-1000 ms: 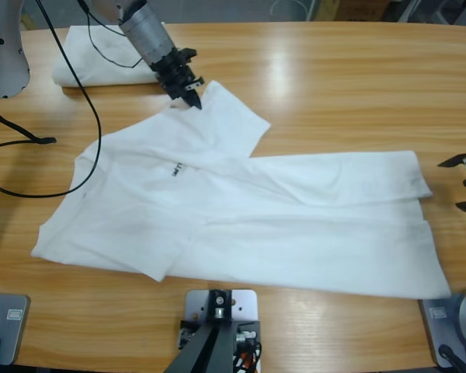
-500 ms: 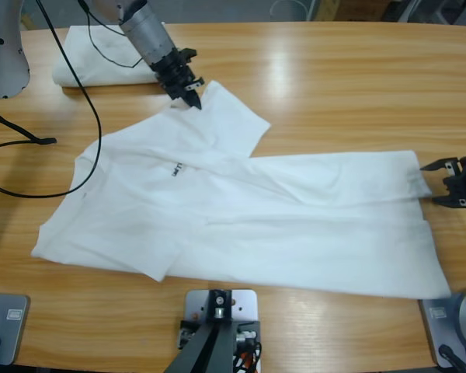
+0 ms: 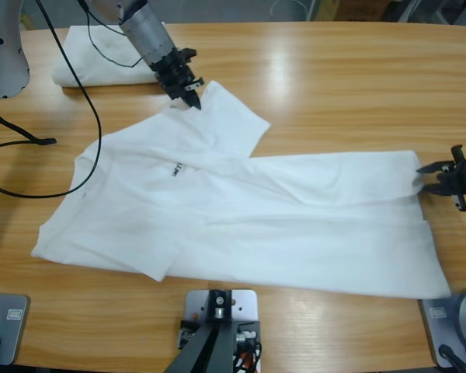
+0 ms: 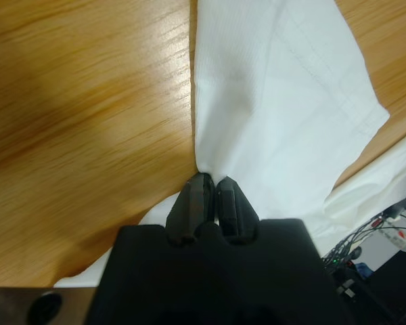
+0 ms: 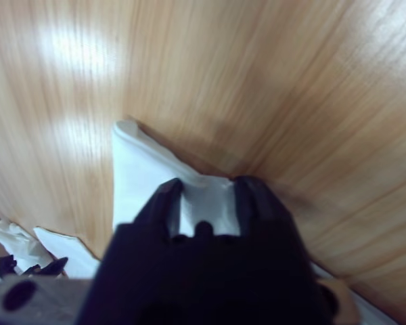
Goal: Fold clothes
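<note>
High view: T-shirt point(image 3: 241, 210) shows a dark, unreadable neck label point(image 3: 175, 168).

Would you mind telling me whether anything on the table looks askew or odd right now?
The spread white cotton T-shirt lies slantwise across the wooden table, one side folded over unevenly. The left gripper pinches a sleeve; the right gripper straddles the hem corner. A folded white bundle sits neatly in the far corner.
</note>
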Controlling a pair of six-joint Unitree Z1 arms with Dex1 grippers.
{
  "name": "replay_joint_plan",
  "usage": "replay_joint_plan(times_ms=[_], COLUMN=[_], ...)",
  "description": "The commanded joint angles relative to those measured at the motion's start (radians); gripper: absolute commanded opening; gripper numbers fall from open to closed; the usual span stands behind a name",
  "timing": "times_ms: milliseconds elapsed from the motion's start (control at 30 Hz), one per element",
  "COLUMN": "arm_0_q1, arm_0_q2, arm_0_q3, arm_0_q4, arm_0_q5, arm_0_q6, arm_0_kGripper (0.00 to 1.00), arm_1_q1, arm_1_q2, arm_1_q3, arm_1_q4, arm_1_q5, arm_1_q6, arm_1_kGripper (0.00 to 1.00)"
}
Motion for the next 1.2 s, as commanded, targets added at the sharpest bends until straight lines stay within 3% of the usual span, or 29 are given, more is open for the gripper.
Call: replay_joint_plan(times_ms=[33, 367, 400, 433, 467, 500, 733, 1033, 1067, 1133, 1200], arm_0_q1=[-0.004, -0.005, -0.006, -0.007, -0.009, -0.01, -0.01, -0.01, -0.01, -0.01, -0.011], arm_0_q2=[0.086, 0.076, 0.077, 0.078, 0.078, 0.078, 0.073, 0.069, 0.07, 0.071, 0.073], arm_0_q3=[-0.544, -0.547, -0.547, -0.547, -0.547, -0.547, -0.547, -0.549, -0.549, -0.549, -0.549], arm_0_q4=[0.081, 0.091, 0.092, 0.093, 0.093, 0.093, 0.104, 0.121, 0.122, 0.12, 0.123], arm_0_q5=[0.039, 0.056, 0.056, 0.056, 0.056, 0.056, 0.061, 0.074, 0.074, 0.074, 0.074], arm_0_q6=[-0.002, 0.004, 0.004, 0.004, 0.004, 0.004, 0.004, 0.01, 0.01, 0.01, 0.01], arm_0_kGripper=[0.0, 0.0, 0.0, 0.0, 0.0, 0.0, 0.0, 0.0, 0.0, 0.0, 0.0], arm_1_q1=[-0.014, -0.014, -0.014, -0.014, -0.014, -0.014, -0.014, -0.012, -0.012, -0.012, -0.012], arm_1_q2=[-0.066, -0.132, -0.143, -0.152, -0.162, -0.164, -0.128, -0.055, -0.051, -0.039, -0.034], arm_1_q3=[0.026, 0.026, 0.025, 0.024, 0.023, 0.023, 0.016, 0.02, 0.022, 0.028, 0.029], arm_1_q4=[0.022, 0.067, 0.083, 0.098, 0.106, 0.106, 0.14, 0.08, 0.067, 0.03, 0.024], arm_1_q5=[0.001, 0.001, 0.002, 0.002, 0.001, 0.001, -0.048, -0.015, -0.006, 0.015, 0.015], arm_1_q6=[-0.033, -0.061, -0.056, -0.054, -0.05, -0.046, -0.034, -0.003, -0.003, -0.003, -0.003], arm_1_kGripper=[0.0, 0.0, 0.192, 0.63, 0.864, 0.979, 1.0, 0.983, 0.945, 0.742, 0.729])
